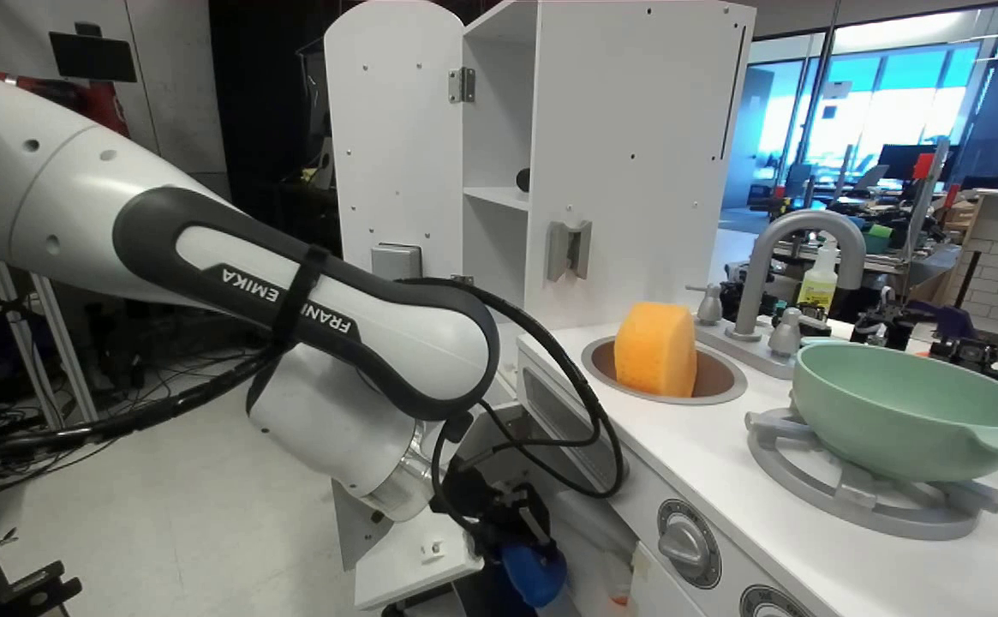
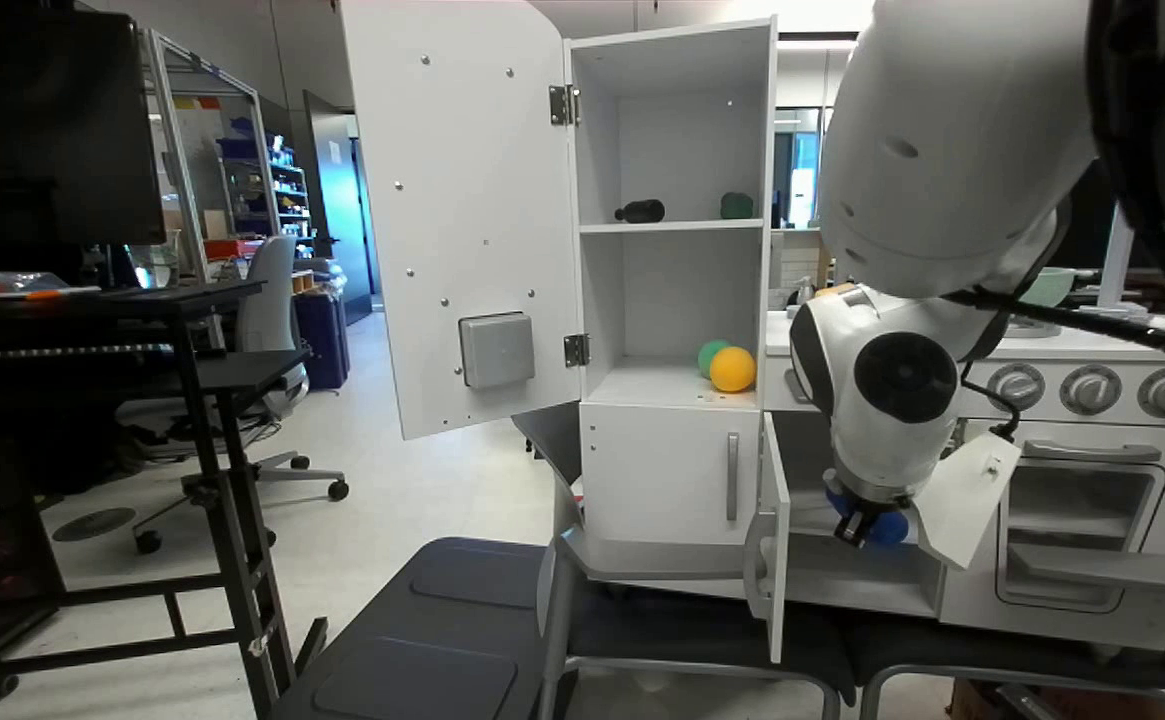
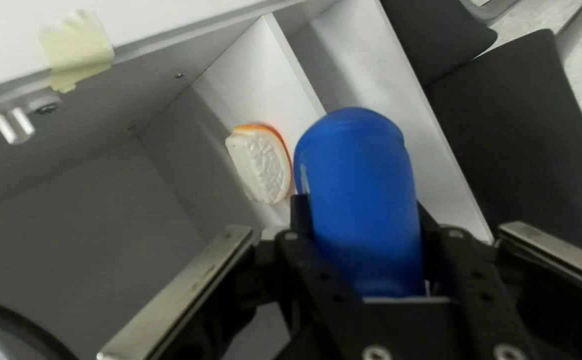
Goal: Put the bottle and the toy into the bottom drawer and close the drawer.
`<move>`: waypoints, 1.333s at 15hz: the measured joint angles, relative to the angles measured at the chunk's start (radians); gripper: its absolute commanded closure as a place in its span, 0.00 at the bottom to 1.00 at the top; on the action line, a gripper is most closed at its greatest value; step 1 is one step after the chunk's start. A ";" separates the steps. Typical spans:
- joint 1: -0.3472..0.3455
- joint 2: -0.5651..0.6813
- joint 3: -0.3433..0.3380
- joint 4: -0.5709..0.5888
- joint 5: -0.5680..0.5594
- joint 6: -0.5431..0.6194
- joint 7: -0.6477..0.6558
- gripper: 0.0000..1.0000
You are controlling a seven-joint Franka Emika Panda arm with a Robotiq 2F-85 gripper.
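My gripper (image 3: 361, 220) is shut on the blue bottle (image 3: 360, 170); a finger lies along each side of it, and its rounded end points away from the palm. In both exterior views the bottle (image 1: 534, 576) (image 2: 887, 528) hangs low under the wrist, at the opening of a low white compartment (image 2: 852, 580). I take that compartment for the bottom drawer, though it has a hinged door. Inside, a white oval piece with an orange rim, seemingly the toy (image 3: 261, 165), rests by an inner white wall (image 3: 261, 75), left of the bottle in the wrist view.
A white door (image 2: 774, 540) stands swung out beside the compartment. A tilted white panel (image 2: 967, 500) is close to the wrist. Dark chair seats (image 3: 510, 140) lie in front. Above are an orange sponge (image 1: 654, 350) in the sink and a green bowl (image 1: 910, 420).
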State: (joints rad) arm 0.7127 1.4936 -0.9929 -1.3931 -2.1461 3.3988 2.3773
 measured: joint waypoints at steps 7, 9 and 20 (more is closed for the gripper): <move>-0.038 -0.003 0.008 0.002 0.000 -0.140 0.000 0.79; -0.047 -0.003 0.016 0.003 0.002 -0.175 -0.003 0.79; -0.155 -0.036 0.159 0.026 0.067 -0.438 -0.164 0.79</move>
State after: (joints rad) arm 0.5573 1.4574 -0.8341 -1.3669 -2.0795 2.9612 2.2129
